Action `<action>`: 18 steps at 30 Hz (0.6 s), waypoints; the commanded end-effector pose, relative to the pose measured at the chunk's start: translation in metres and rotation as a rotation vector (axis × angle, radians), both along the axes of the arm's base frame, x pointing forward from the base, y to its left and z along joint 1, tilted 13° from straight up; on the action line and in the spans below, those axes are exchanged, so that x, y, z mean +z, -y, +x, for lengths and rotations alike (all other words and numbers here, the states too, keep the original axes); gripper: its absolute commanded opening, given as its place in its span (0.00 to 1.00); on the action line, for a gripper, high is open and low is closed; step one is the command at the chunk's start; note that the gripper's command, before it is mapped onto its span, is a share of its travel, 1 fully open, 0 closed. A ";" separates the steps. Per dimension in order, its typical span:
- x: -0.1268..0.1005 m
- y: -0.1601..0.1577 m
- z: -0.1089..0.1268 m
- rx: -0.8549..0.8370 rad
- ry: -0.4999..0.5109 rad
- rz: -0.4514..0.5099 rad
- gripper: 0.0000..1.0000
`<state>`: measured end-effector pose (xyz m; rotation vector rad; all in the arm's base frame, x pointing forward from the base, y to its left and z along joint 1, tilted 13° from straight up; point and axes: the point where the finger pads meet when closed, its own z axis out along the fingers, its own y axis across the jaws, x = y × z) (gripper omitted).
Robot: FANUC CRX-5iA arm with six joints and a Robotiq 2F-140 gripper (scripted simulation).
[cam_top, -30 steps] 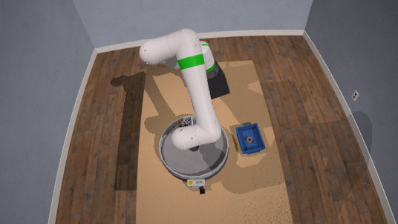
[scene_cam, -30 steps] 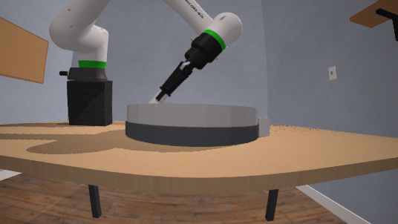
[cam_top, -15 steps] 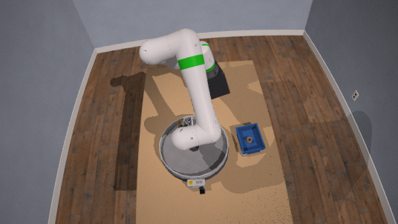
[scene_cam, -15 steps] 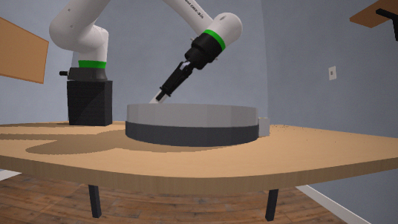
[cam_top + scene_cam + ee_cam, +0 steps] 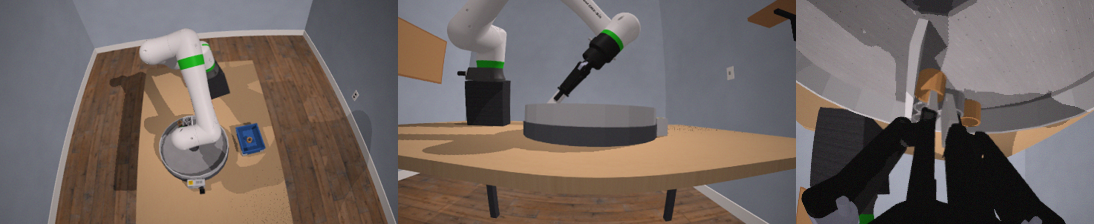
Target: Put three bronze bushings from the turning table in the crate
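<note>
Bronze bushings [image 5: 931,84] [image 5: 180,123] lie on the turning table [image 5: 193,163] [image 5: 590,116] [image 5: 1011,60], near its rim and beside an upright divider [image 5: 914,65], with grey bushings next to them; one further bronze bushing [image 5: 249,138] sits in the blue crate [image 5: 254,151] on the bench [image 5: 606,163]. The end effector [image 5: 557,98] [image 5: 939,103] tilts down to the cluster, its fingers nearly closed; whether a part is clamped between them cannot be determined.
</note>
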<state>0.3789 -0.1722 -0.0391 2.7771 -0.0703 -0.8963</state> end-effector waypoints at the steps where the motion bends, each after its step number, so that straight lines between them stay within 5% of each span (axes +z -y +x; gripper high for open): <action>1: 0.000 0.000 0.000 0.000 0.000 0.000 0.07; 4: 0.000 0.000 0.000 0.000 0.000 0.000 0.00; 18: 0.000 0.000 0.000 0.000 0.000 0.000 0.00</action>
